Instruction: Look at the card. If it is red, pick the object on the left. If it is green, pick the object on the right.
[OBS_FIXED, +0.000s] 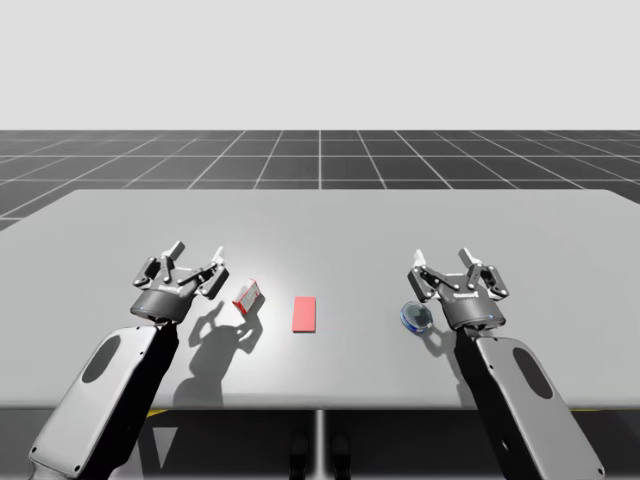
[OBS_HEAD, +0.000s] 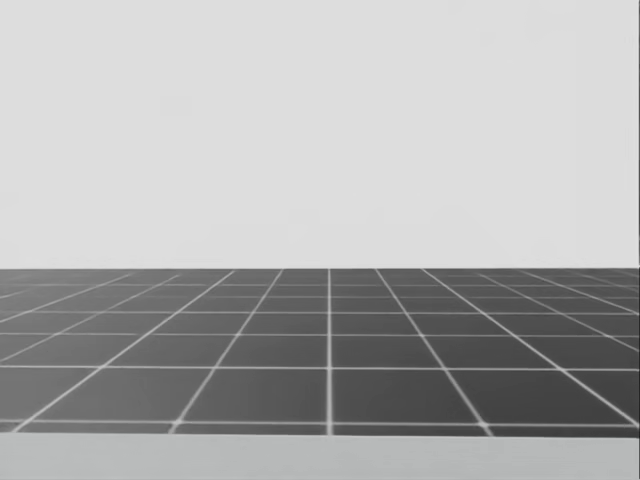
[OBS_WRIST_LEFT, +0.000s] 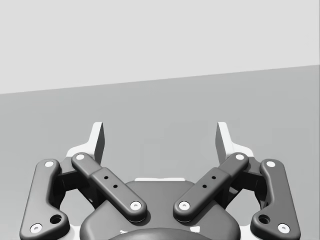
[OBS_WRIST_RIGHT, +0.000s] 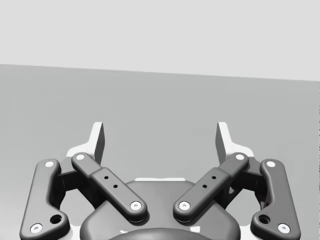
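Note:
A flat red card (OBS_FIXED: 305, 313) lies on the grey table (OBS_FIXED: 330, 230) near its front middle. Left of the card a small red and white box (OBS_FIXED: 247, 296) stands tilted. Right of the card rests a small round blue dish (OBS_FIXED: 416, 318). My left gripper (OBS_FIXED: 198, 257) hovers open just left of the box, apart from it. My right gripper (OBS_FIXED: 454, 266) is open beside the blue dish, slightly behind and to its right. In the wrist views the left gripper (OBS_WRIST_LEFT: 160, 137) and right gripper (OBS_WRIST_RIGHT: 160, 137) stand wide with nothing between the fingers.
The table's front edge runs just below the arms. A dark gridded floor (OBS_HEAD: 330, 350) stretches behind the table, seen in the head view above a strip of the table's far edge (OBS_HEAD: 320, 458).

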